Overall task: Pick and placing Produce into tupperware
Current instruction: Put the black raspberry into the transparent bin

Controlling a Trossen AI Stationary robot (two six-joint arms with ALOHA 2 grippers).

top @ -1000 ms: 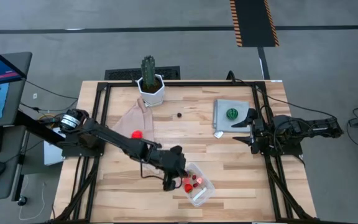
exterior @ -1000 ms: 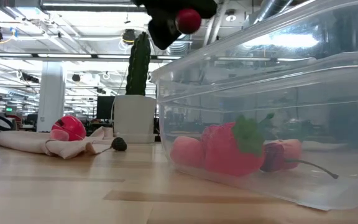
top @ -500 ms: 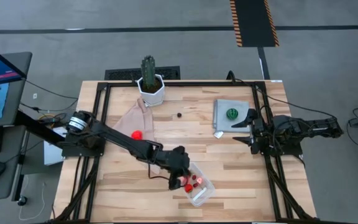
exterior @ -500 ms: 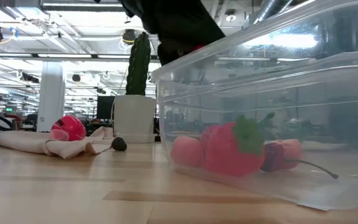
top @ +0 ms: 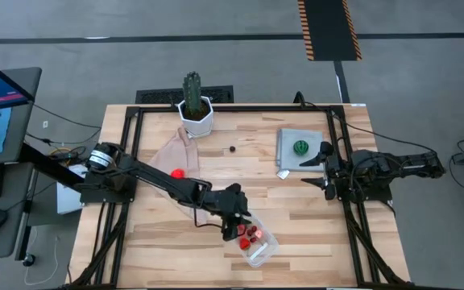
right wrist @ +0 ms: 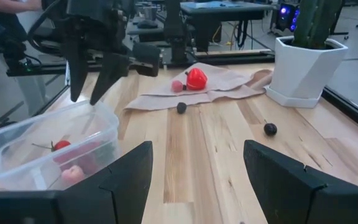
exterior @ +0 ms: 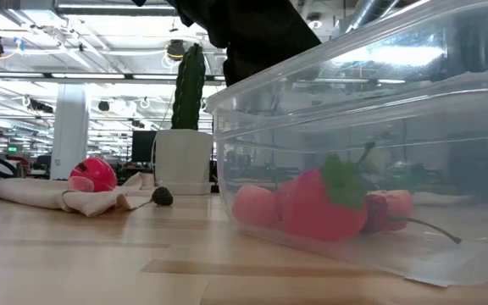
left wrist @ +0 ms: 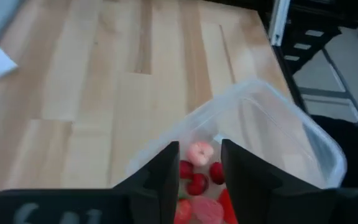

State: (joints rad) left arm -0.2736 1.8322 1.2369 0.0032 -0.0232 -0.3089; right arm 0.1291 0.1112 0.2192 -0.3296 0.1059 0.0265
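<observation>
The clear tupperware stands near the table's front edge with several red produce pieces on its floor. My left gripper hangs open just above the container's left end, nothing between its fingers; the right wrist view shows its fingers spread above the rim. A red piece lies on a beige cloth, a dark berry on the wood, and a green striped ball on a grey mat. My right gripper waits open at the table's right side.
A tall cactus in a white pot stands at the far edge. The grey mat lies at the far right. A second dark berry lies near the pot. Bare wood stretches between the cloth, the mat and the container.
My left gripper has moved toward the table's right edge and down over the tupperware's left end, carrying a small red piece. It has opened, and the piece is no longer between its fingers. The strawberry in the container has shifted slightly.
</observation>
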